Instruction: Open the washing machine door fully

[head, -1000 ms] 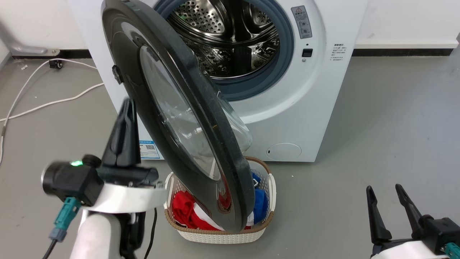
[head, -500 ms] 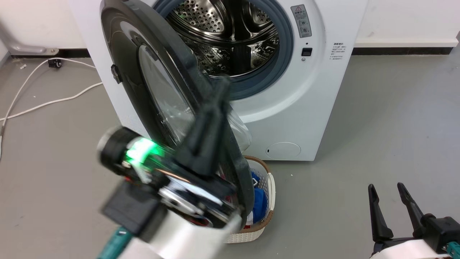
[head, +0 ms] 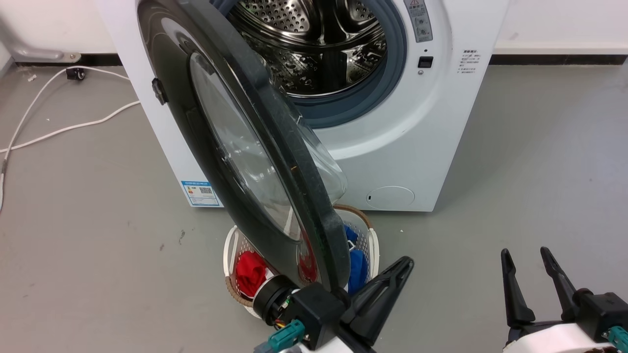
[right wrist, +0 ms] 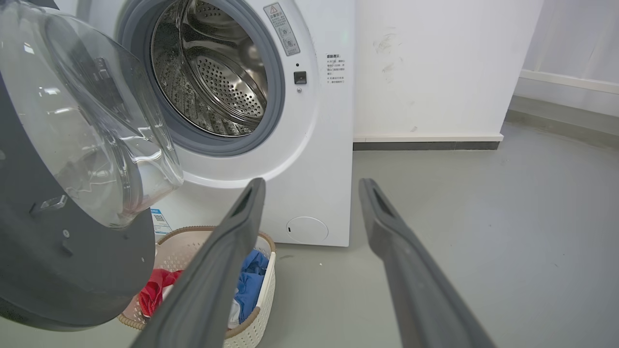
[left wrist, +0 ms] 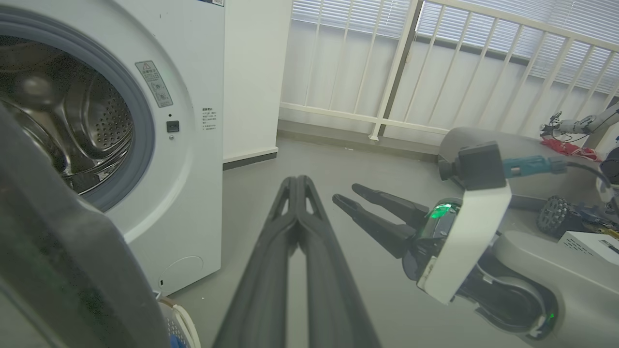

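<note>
The washing machine [head: 417, 147] stands white with its steel drum exposed. Its door [head: 289, 162], glossy black with a bulging glass bowl, hangs from the left hinge and juts out towards me, almost edge-on. My left gripper [head: 406, 262] is shut on nothing, low at the centre, just right of the door's lower rim and pointing up and right. In the left wrist view the closed left gripper [left wrist: 297, 181] points past the machine [left wrist: 193, 145], with the door [left wrist: 58, 251] at the lower left. My right gripper [head: 525, 254] is open at the lower right, apart from the door [right wrist: 82, 121].
A white laundry basket [head: 373, 245] with red and blue clothes sits on the floor under the door's lower edge. A white cable [head: 73, 128] lies on the grey floor at the left. A wall and a white railing [left wrist: 387, 72] stand to the machine's right.
My left gripper has swung from the door's left side, across its front, down to the lower centre right of the rim. The door's angle looks the same. The right gripper has stayed put.
</note>
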Controlling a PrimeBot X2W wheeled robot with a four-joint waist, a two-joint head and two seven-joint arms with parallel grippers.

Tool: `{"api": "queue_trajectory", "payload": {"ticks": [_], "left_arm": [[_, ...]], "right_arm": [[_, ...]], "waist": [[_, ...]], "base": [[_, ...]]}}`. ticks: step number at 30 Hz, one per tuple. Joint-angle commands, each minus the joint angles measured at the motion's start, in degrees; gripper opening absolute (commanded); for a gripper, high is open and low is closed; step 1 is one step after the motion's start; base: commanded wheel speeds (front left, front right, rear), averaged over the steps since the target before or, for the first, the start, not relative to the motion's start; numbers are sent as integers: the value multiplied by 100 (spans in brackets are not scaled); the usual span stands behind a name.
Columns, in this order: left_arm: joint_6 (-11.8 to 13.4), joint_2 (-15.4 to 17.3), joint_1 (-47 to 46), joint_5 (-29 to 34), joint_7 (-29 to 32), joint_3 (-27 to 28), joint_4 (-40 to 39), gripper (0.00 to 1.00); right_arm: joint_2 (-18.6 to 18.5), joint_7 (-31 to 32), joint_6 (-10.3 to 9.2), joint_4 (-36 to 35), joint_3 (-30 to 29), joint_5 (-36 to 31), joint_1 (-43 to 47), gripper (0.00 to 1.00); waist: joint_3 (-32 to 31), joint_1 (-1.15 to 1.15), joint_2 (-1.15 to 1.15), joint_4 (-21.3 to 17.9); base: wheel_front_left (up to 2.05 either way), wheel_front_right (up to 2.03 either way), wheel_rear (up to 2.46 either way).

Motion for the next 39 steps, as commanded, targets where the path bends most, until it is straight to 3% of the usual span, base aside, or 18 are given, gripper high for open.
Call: {"api": "queue_trajectory", "payload": {"ticks": [1, 10, 25, 31, 39], "left_arm": [[22, 7, 45, 6, -16, 18, 145, 0], [369, -17, -159, 8, -335, 401, 1276, 0], [872, -46, -399, -209, -847, 738, 2204, 0], [996, 61, -332, -156, -1069, 832, 2287, 0], [1097, 175, -114, -127, -1171, 833, 2015, 0]], "right_arm": [[19, -36, -2, 10, 14, 45, -102, 100], [19, -62, -2, 141, 50, 86, -133, 100], [19, -80, -2, 269, 69, 176, -142, 100], [19, -102, -2, 321, 21, 239, -91, 100], [20, -87, -2, 319, -19, 214, -80, 100]], "waist": [[32, 0, 0, -10], [70, 0, 0, -108], [21, 0, 0, -124], [2, 0, 0, -62], [-7, 0, 0, 318]], "base": [[0, 0, 0], [0, 0, 0], [0, 0, 0], [0, 0, 0], [0, 0, 0]]}}
